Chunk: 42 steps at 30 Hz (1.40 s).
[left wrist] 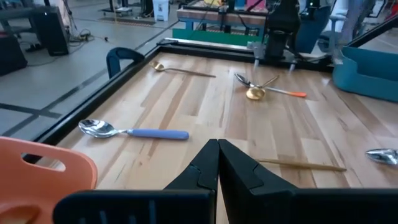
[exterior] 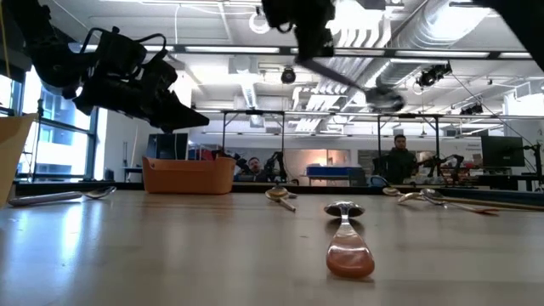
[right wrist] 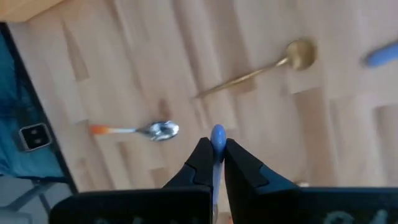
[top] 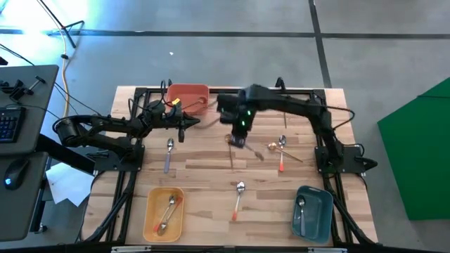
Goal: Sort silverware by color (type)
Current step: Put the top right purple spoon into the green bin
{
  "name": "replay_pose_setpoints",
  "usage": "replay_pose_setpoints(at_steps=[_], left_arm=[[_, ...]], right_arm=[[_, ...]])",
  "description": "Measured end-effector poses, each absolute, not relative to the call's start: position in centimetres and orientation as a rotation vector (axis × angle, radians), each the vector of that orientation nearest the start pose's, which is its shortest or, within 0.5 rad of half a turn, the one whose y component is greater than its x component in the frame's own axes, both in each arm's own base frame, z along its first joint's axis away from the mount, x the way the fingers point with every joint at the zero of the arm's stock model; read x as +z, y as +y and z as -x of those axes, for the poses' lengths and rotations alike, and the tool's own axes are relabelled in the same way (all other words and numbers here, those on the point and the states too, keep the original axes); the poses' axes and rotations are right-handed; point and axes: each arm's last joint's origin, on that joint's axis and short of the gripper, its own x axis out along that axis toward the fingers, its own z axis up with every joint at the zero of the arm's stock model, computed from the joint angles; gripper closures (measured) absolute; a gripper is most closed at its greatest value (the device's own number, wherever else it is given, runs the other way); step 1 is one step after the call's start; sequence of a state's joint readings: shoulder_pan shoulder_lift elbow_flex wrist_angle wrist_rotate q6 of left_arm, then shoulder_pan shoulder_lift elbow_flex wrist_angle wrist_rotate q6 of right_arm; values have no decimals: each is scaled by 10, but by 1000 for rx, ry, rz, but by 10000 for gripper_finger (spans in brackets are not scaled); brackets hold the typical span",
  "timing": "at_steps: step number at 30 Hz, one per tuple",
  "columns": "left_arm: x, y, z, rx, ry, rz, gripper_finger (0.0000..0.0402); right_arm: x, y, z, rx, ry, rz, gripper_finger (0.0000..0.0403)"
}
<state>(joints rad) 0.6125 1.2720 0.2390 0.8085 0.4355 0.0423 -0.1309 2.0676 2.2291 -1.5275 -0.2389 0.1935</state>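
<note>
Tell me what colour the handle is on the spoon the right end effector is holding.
Purple-blue; the spoon handle tip shows between the right end effector fingers, best in the right wrist view.

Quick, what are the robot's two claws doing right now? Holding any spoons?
Left gripper: shut, holding nothing, up near the red bin.
Right gripper: shut on a purple-handled spoon, lifted above the table.

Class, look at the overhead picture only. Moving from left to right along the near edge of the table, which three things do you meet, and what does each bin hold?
Yellow bin holding orange-handled spoons → lone orange-handled spoon lying on the bare wood → teal bin holding one purple-handled spoon.
</note>
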Motion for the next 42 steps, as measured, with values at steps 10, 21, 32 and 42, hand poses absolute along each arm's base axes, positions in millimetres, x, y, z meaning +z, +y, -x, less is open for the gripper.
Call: replay_pose_setpoints(at_steps=[10, 21, 32, 42], left_arm=[[157, 106, -183, 146, 183, 65, 401], [162, 106, -184, 144, 133, 70, 401], [162, 106, -184, 144, 133, 83, 401], [160, 106, -184, 145, 152, 108, 401]], right_arm=[[332, 52, -304, -272, 1301, -713, 400], [287, 109, -189, -539, 1234, -1216, 400], [219, 124, -139, -659, 1296, -1520, 400], [194, 126, -124, -774, 1386, -1530, 397]])
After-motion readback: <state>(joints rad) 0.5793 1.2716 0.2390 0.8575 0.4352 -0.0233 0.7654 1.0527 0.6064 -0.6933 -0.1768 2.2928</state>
